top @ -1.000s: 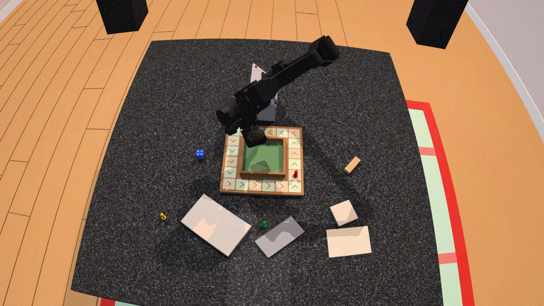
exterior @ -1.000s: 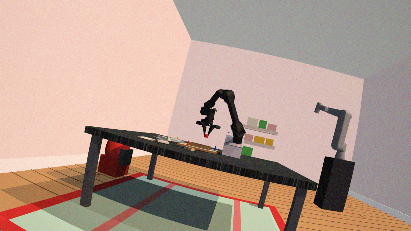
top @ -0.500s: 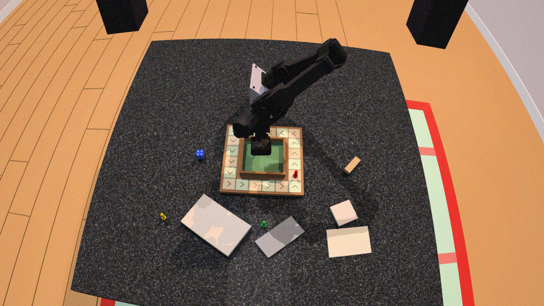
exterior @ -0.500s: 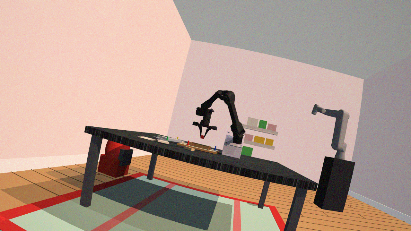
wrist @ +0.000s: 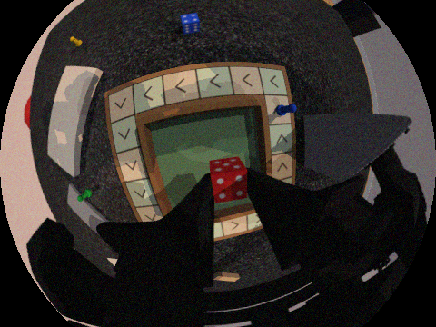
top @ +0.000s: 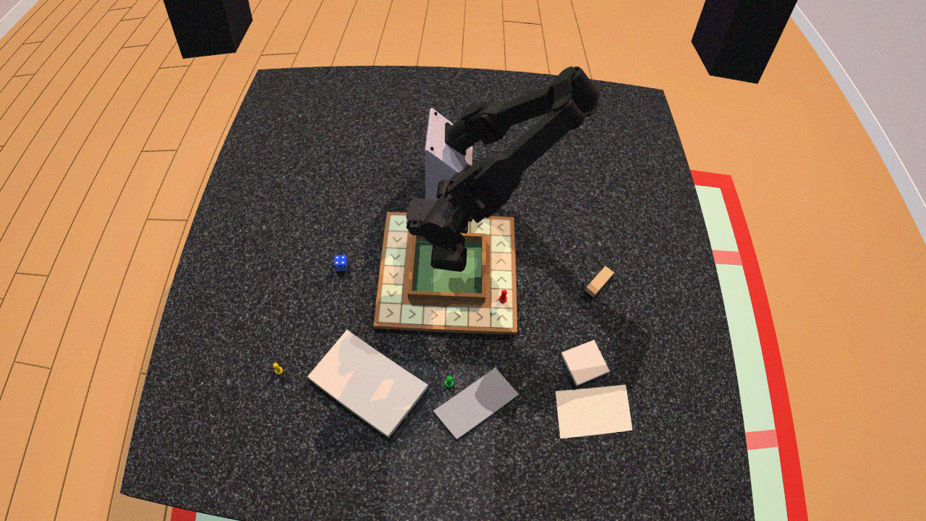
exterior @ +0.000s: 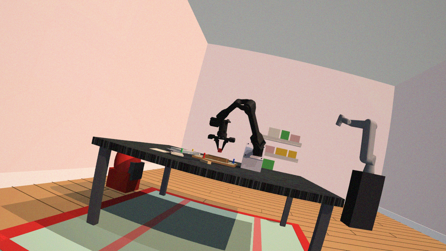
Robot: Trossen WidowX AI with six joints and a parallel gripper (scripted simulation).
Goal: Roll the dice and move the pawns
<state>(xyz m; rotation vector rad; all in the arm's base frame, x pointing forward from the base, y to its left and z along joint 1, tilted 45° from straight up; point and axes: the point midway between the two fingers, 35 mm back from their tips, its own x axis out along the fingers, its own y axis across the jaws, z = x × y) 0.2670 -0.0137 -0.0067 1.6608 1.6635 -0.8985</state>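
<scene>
Wrist view: the red die [wrist: 229, 178], a cube with no long axis, is seen square-on, a five-pip face uppermost. It is pinched by the end effector [wrist: 231, 200], whose fingers are narrowed onto its sides, above the green tray [wrist: 194, 145] of the board [wrist: 182, 84]. The blue die [top: 340, 262] is left on the table [top: 259, 161], the red pawn [top: 503, 297] and blue pawn [wrist: 286, 109] on the arrowed track.

Matte black arm [top: 518, 155] on a pale grey base [top: 440, 152]

Blocky, dark links all through, with thick rounded joints; the base is a light grey slanted block with small dark screw dots at its corners; the end effector [exterior: 220, 147] is black too, a crossbar with two tapering, wedge-shaped fingers.
</scene>
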